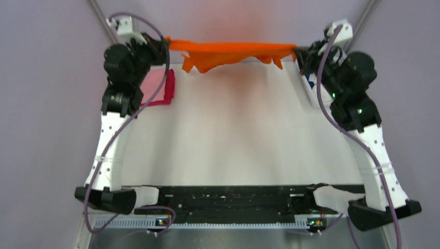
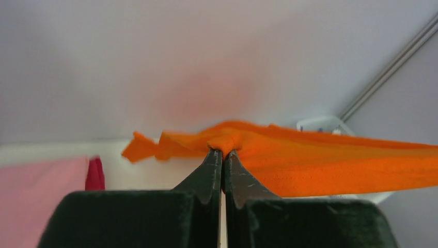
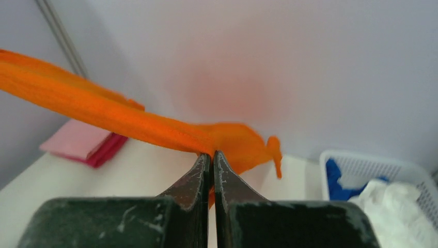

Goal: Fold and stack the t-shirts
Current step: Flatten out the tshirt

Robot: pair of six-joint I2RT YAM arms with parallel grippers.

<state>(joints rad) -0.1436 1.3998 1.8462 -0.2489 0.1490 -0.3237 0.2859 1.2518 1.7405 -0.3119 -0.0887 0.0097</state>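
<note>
A bright orange t-shirt [image 1: 228, 52] hangs stretched in the air between my two grippers at the far side of the table. My left gripper [image 1: 165, 42] is shut on its left end; in the left wrist view the cloth [image 2: 310, 160] bunches at the fingertips [image 2: 223, 153]. My right gripper [image 1: 298, 52] is shut on its right end; in the right wrist view the shirt [image 3: 103, 111] runs left from the tips [image 3: 211, 155]. A folded light pink t-shirt [image 1: 153, 85] lies on a magenta one [image 1: 170, 88] at the far left.
A white mesh basket [image 3: 392, 170] at the far right holds blue [image 3: 338, 181] and white [image 3: 392, 204] cloth; in the top view it [image 1: 311, 85] is mostly hidden behind the right arm. The white table surface [image 1: 233, 135] spreads below the shirt. Grey walls surround it.
</note>
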